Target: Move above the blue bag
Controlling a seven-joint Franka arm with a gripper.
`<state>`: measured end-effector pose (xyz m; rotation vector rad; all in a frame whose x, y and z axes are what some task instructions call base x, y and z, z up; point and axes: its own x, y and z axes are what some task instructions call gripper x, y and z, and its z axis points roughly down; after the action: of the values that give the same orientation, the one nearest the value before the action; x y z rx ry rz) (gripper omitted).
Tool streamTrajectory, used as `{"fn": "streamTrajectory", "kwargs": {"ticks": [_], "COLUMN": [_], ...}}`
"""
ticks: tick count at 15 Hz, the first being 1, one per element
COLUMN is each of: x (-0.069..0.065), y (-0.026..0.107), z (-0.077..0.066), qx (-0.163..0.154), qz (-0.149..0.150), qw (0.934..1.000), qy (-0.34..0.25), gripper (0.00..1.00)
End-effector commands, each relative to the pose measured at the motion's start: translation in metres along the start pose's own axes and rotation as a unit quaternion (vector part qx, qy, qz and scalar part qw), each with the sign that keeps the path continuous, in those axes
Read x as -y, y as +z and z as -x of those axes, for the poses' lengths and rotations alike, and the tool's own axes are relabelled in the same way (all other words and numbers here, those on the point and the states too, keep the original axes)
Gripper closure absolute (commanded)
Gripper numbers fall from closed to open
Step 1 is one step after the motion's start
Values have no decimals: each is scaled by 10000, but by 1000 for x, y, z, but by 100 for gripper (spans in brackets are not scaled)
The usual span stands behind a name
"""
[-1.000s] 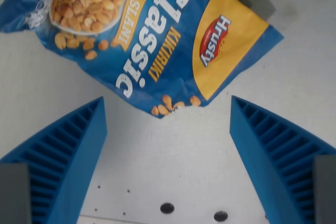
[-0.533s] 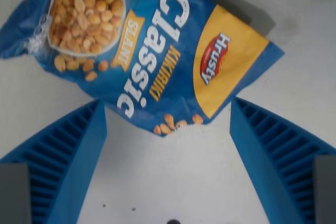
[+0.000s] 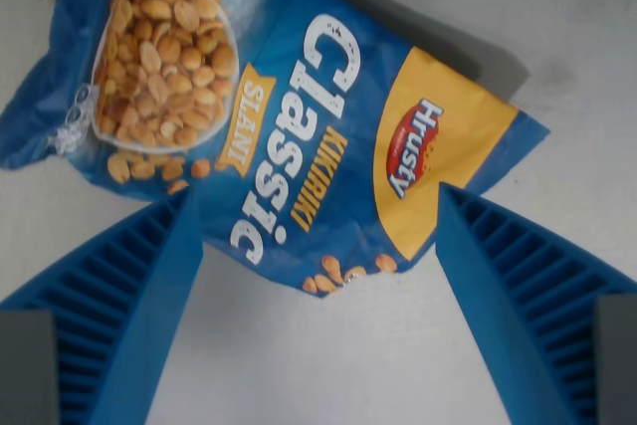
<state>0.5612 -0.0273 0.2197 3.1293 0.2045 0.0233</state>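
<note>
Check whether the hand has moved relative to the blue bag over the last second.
Yes. The hand has advanced toward the blue bag: the table holes left the wrist view, so the camera moved and the bag now reaches farther between the fingers.

Camera carried forward over the peanut bag

The whole wrist view has shifted, so the camera has moved, not the things. The blue Hrusty Classic peanut bag point(image 3: 289, 126) sat high in the picture a second ago, with its lower corner just between the fingertips point(image 3: 318, 306); now it lies lower and fills more of the frame, that corner reaching farther down between the blue ribbed fingers point(image 3: 129, 316). The bag's left edge now meets the top of the finger on the wrist view's left, and its yellow panel meets the right one. The dark holes in the white table point(image 3: 328, 375), seen earlier at the bottom, have passed out of view.
</note>
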Motion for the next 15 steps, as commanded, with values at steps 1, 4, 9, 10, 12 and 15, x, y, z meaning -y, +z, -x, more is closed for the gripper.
{"fn": "streamTrajectory", "kwargs": {"ticks": [1,4,9,10,12,15], "x": [2,3,4,5,5,6], "y": [4,8,14,15,17,18], "z": [-13,-19,-27,-27,-29,-30], "qx": [46,87,65,55,22,1], "qz": [-20,-26,-25,-17,-5,4], "qw": [9989,9986,9984,9983,9983,9984], "qy": [461,520,564,577,586,574], "gripper": [0,0,0,0,0,0]}}
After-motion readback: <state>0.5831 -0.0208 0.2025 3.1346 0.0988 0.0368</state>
